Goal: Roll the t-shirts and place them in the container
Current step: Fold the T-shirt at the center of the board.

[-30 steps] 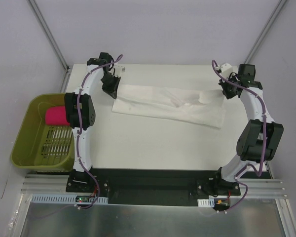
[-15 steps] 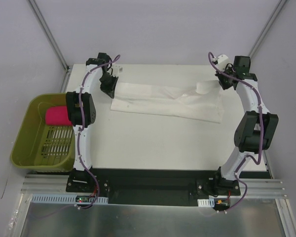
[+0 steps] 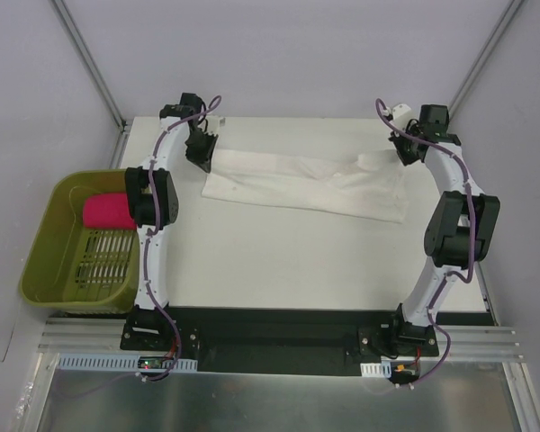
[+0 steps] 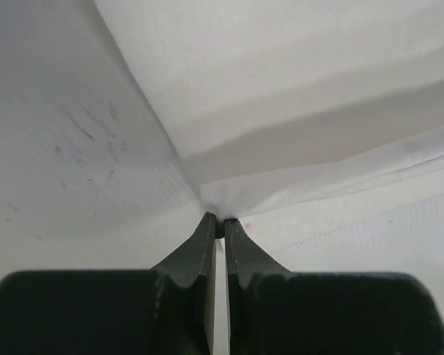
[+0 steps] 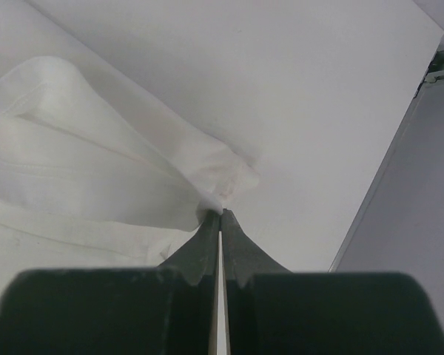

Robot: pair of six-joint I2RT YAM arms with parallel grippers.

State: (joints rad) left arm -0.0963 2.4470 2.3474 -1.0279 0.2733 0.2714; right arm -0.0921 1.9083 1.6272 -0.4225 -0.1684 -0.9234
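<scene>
A white t-shirt (image 3: 306,184) lies folded into a long band across the far half of the table. My left gripper (image 3: 202,162) is shut on its far left corner; in the left wrist view the closed fingertips (image 4: 220,222) pinch a peak of white cloth (image 4: 296,89). My right gripper (image 3: 402,155) is shut on the far right corner, where a bunched hem (image 5: 81,148) meets the closed tips (image 5: 220,214). The shirt's right end is slightly raised and creased. A bright pink rolled t-shirt (image 3: 105,211) lies in the basket at the left.
An olive-green basket (image 3: 45,243) with a slotted floor stands off the table's left edge. The enclosure's grey walls and metal posts (image 3: 90,63) stand close behind both grippers. The table's right edge (image 5: 399,148) runs just beside the right gripper.
Both grippers have drawn the shirt's far corners toward the back of the table, the right one farther. The raised fold at the right end is still there.
</scene>
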